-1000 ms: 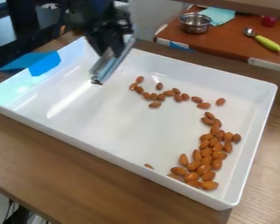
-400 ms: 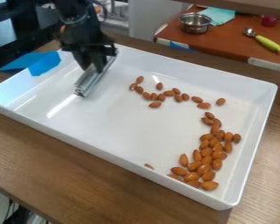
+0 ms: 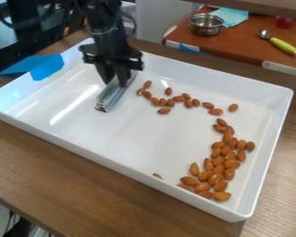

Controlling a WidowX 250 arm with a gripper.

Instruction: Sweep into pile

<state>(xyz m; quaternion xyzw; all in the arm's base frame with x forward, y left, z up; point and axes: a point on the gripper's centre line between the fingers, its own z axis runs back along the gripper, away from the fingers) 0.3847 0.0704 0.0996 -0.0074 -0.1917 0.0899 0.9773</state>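
So the biggest thing here is the wood-look tabletop [image 3: 64, 185], and sitting on it is a big white tray [image 3: 144, 134]. Far right there's a reddish-brown table [image 3: 237, 48]. The tool [image 3: 115, 82] hangs over the far left part of the tray, fingers a little apart and closed around a metal bar [image 3: 111, 98]. Blue tape [image 3: 46, 67] hangs over the tray's left rim. That bar slants from its far end just past the tool's fingers down to the near left; can't tell if it touches the tray floor. On the far right table: a teal cloth [image 3: 234, 15], a metal pot [image 3: 206, 25] and a green-handled spoon [image 3: 282, 45]. Smallest are the almonds [image 3: 217, 164], bunched thickest at the tray's near right, with a loose string curving far and left to just right of the bar, plus one loner by the near wall.
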